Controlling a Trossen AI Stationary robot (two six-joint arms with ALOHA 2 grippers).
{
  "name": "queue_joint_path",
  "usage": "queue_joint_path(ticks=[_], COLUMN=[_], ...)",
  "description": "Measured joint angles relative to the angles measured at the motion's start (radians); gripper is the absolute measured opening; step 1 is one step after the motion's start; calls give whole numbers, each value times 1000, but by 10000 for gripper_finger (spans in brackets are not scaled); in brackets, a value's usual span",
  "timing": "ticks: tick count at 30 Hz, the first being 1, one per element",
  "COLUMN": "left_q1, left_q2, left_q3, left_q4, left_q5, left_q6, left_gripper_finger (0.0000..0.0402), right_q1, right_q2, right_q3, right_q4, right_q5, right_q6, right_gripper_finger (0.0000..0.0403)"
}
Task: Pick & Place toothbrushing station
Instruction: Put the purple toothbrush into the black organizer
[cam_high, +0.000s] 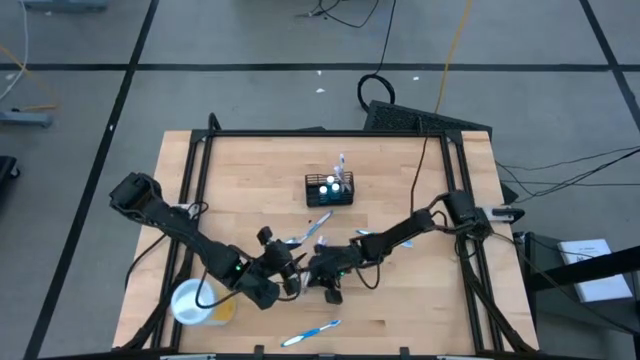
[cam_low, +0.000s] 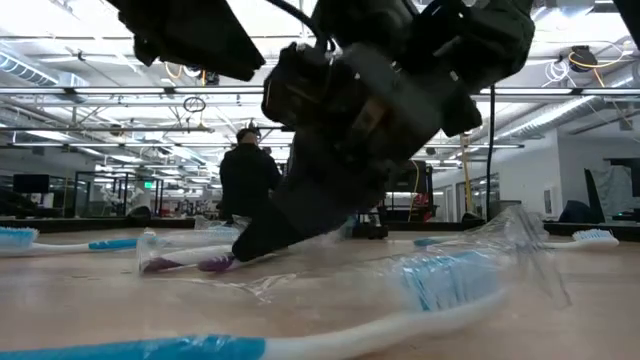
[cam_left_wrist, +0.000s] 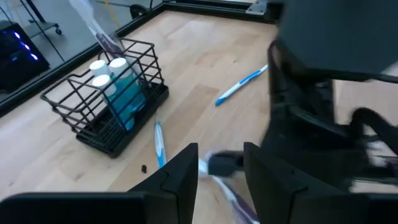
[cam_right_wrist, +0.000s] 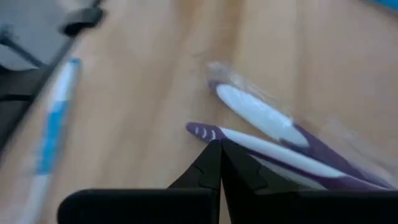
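Observation:
The toothbrushing station (cam_high: 329, 189) (cam_left_wrist: 112, 93), a black wire holder, stands on its base at the table's far middle. It holds white-capped blue tubes and an upright wrapped toothbrush. A purple toothbrush in clear wrap (cam_right_wrist: 273, 134) (cam_low: 190, 262) lies between the two arms near the table's middle. My left gripper (cam_left_wrist: 221, 149) (cam_high: 288, 272) comes from the left with its fingers part open. My right gripper (cam_right_wrist: 219, 144) (cam_high: 322, 272) comes from the right, shut and low over the table, its tips at the toothbrush's purple handle end. My left gripper has nothing between its two fingers; the wrapped purple toothbrush (cam_left_wrist: 222, 167) lies on the table below, past the tips. The fingers slant down toward the table's right. The pads are clear of the toothbrush. My right gripper's shut tips stand at the handle end (cam_right_wrist: 200, 130), slanting down from the right. I cannot tell whether they touch it.
A yellow cup with a white lid (cam_high: 200, 303) stands at the front left. Loose blue toothbrushes lie near the front edge (cam_high: 310, 332) and between the station and the grippers (cam_left_wrist: 160, 143) (cam_left_wrist: 242, 84). A person (cam_low: 248, 175) stands in the room behind.

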Motion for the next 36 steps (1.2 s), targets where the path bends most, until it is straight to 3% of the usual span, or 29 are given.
queue_joint_path(ticks=[11,15,17,19,23,25,29,36], left_q1=[-40,-46,-48,-49,-40,-21,51,130], left_q2=[0,0,0,0,13,30,90,160], left_q3=[0,0,0,0,-29,-65,-136,-133], left_q4=[-86,-81,-75,-71,26,125,364,445], left_q5=[-66,-61,-42,-19,51,106,299,524], left_q6=[-99,-130,-138,-155,-185,-192,-200,-226], left_gripper_finger=[134,134,134,134,134,134,134,134], right_q1=[-118,-95,-63,-11,114,162,217,269], right_q2=[-8,-94,-157,-239,-398,-483,-610,-725], right_q3=[51,36,33,7,-38,-61,-160,-331], right_q4=[15,-111,-172,-282,-423,-472,-553,-550], right_q5=[118,132,190,313,605,677,690,624], right_q6=[-118,-146,-161,-182,-199,-172,-62,22], right_gripper_finger=[0,0,0,0,0,0,0,5])
